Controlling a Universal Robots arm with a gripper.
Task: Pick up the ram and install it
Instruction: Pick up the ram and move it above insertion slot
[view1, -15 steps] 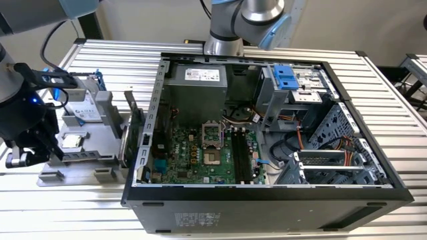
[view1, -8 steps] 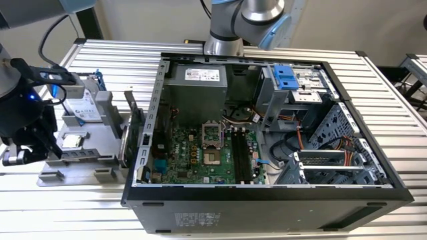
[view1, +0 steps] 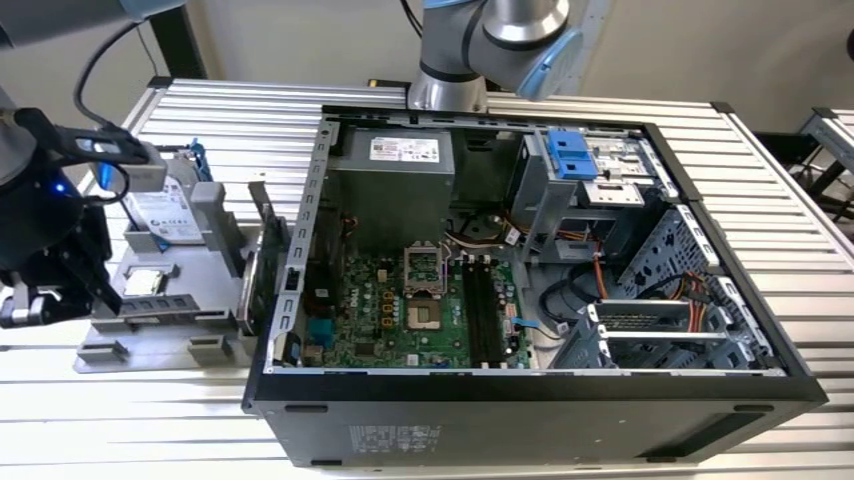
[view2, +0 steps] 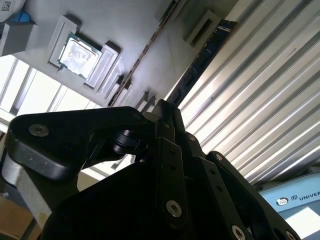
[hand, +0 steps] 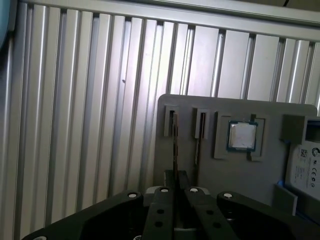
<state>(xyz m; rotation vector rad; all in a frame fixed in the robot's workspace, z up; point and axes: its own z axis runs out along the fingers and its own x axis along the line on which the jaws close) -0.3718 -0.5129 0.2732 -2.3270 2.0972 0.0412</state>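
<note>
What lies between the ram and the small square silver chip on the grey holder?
Between the ram and the silver chip a second thin board stands on edge in its own slot, as the first wrist view shows.

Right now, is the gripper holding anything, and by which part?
The gripper looks shut on the ram, pinching one end of the stick, which is lifted out of its slot in the grey holder.

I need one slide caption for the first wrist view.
Gripper holding the ram edgewise above the gray holder, near the silver chip.
</note>
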